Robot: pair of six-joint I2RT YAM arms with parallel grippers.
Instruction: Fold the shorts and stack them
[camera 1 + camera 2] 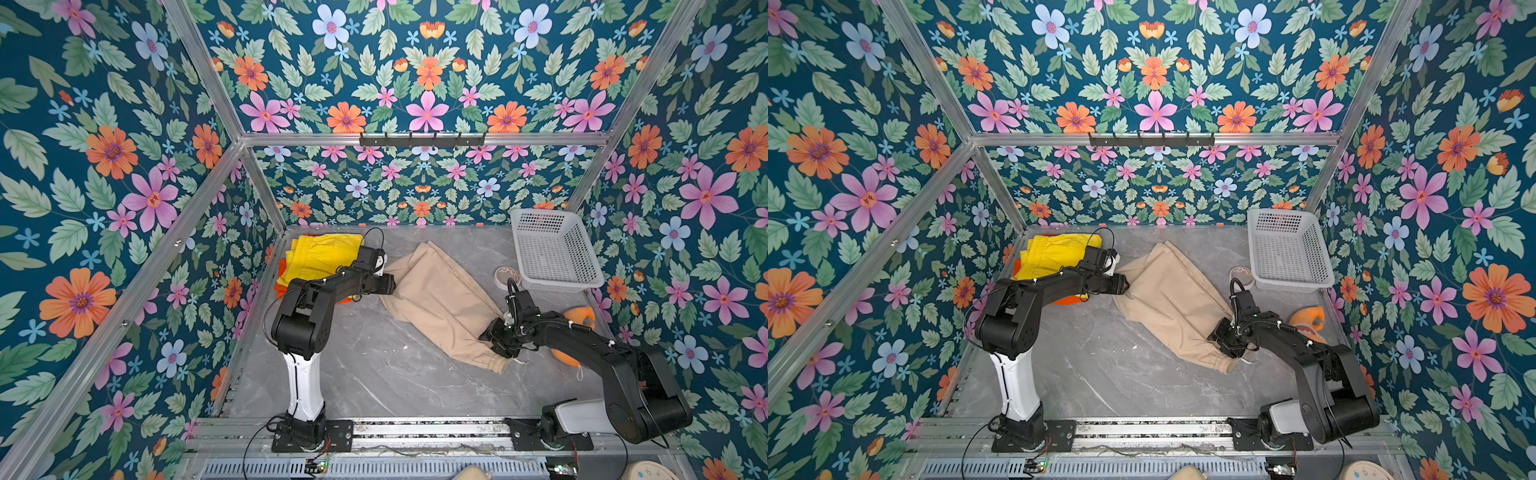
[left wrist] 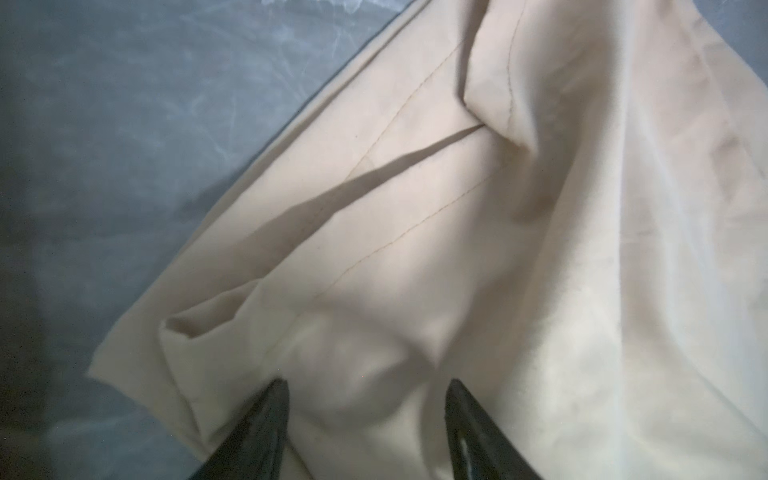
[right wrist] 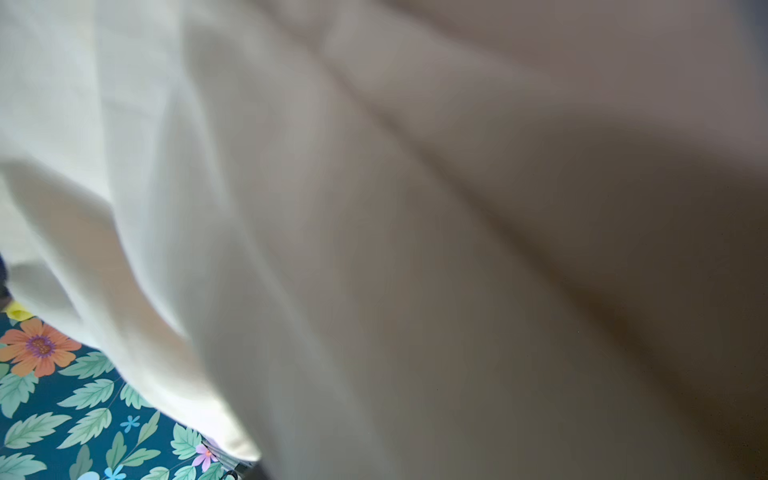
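Observation:
The beige shorts lie folded lengthwise, slanting across the middle of the grey table, with the gathered waist at the near right end. My left gripper is at their far left edge. In the left wrist view its fingers stand apart, pressed into the beige cloth, which bulges between them. My right gripper is at the waist end. Beige cloth fills the right wrist view and hides its fingers. The yellow shorts lie folded on the orange shorts at the back left.
A white mesh basket stands at the back right, with a small round dish in front of it. An orange plush toy lies behind my right arm. Bare grey table spreads in front of the beige shorts.

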